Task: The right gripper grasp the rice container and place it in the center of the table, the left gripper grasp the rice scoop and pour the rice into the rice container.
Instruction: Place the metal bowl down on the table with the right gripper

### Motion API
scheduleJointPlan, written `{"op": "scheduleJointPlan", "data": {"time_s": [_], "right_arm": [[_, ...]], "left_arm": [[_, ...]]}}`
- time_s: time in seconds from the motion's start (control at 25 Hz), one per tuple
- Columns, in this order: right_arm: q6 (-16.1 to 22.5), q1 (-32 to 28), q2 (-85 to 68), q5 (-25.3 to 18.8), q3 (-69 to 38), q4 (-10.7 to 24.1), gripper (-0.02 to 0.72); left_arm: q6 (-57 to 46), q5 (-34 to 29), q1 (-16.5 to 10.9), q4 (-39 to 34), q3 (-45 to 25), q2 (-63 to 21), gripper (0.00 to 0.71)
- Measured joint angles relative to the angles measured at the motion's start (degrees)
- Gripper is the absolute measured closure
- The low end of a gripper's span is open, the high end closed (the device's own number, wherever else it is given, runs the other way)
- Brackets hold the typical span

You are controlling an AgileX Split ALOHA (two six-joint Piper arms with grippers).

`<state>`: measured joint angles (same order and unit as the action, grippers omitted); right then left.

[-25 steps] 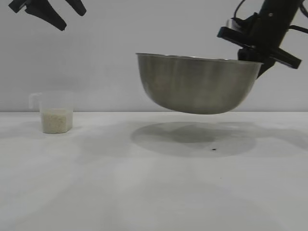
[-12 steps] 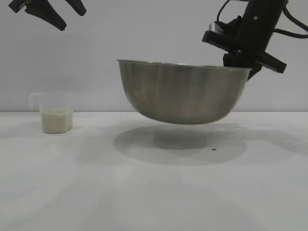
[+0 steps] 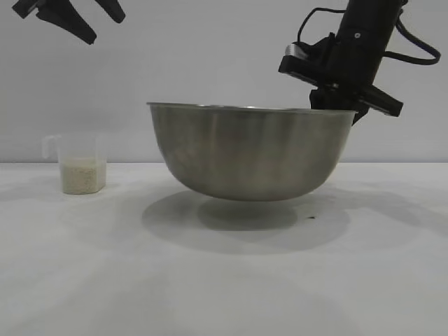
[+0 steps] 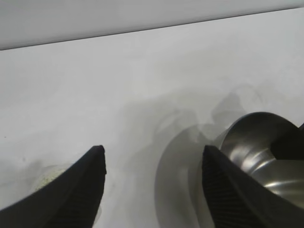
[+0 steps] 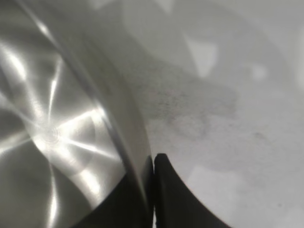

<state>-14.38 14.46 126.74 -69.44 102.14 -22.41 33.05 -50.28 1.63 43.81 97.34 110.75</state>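
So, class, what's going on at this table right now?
The right tool is clamped on the rim of the steel mixing bowl, holding it just above the white table near the middle. The left tool hangs open, high above the small clear measuring cup, which stands untouched with rice inside.

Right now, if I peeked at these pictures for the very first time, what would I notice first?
The big shiny rice container fills the middle, its bottom low over the table or just touching it, with a dark shadow underneath. The right gripper pinches its rim on the right side. Far to the left stands the little rice scoop with white rice inside, and the left gripper hangs open high above it.
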Motion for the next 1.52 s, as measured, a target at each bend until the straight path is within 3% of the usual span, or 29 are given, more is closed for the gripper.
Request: {"op": "scheduleJointPlan", "data": {"time_s": [0.56,1.44,1.48,1.52], "right_arm": [[0.11,0.09,0.12,1.65,-0.26,1.38,0.703],[0.11,0.09,2.76,3.34,-0.26,-0.5,0.703],[0.11,0.09,2.76,3.34,-0.26,-0.74,0.635],[0.11,0.09,2.76,3.34,-0.26,-0.89,0.635]], "left_arm": [[-0.09,0.46,0.0,0.0,0.0,0.0,0.325],[-0.21,1.23,0.0,0.0,0.0,0.0,0.325],[-0.21,1.23,0.0,0.0,0.0,0.0,0.325],[-0.21,1.23,0.0,0.0,0.0,0.0,0.325]]}}
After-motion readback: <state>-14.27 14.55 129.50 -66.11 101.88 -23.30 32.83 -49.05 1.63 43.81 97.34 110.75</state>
